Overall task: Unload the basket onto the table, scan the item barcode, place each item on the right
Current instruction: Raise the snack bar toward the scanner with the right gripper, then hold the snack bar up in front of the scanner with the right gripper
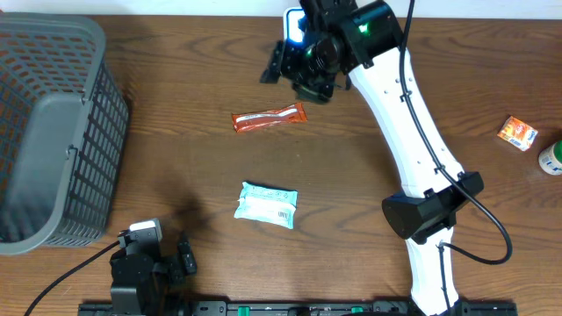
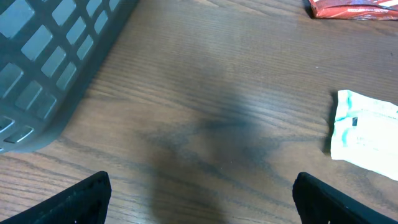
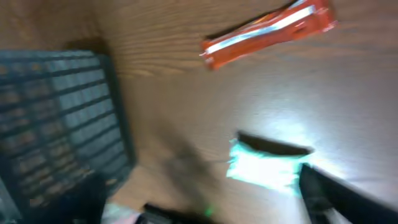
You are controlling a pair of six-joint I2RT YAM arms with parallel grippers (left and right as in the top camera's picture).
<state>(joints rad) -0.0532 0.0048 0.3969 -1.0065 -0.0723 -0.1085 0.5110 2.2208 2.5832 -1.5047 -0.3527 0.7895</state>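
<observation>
A red-orange snack packet (image 1: 270,118) lies flat at the table's upper middle. A white and teal packet (image 1: 266,204) lies flat nearer the front. My right gripper (image 1: 294,77) hovers just beyond the red packet, open and empty. Its blurred wrist view looks down on the red packet (image 3: 267,34) and the brightly lit white packet (image 3: 267,168), with the right gripper (image 3: 205,208) holding nothing. My left gripper (image 1: 151,263) rests at the front left, open. In its wrist view the left gripper (image 2: 202,202) is over bare wood, left of the white packet (image 2: 364,134).
A grey mesh basket (image 1: 53,132) fills the left side. A white object glowing blue (image 1: 292,26) sits at the back edge beside the right wrist. An orange box (image 1: 517,132) and a small bottle (image 1: 551,158) stand at the far right.
</observation>
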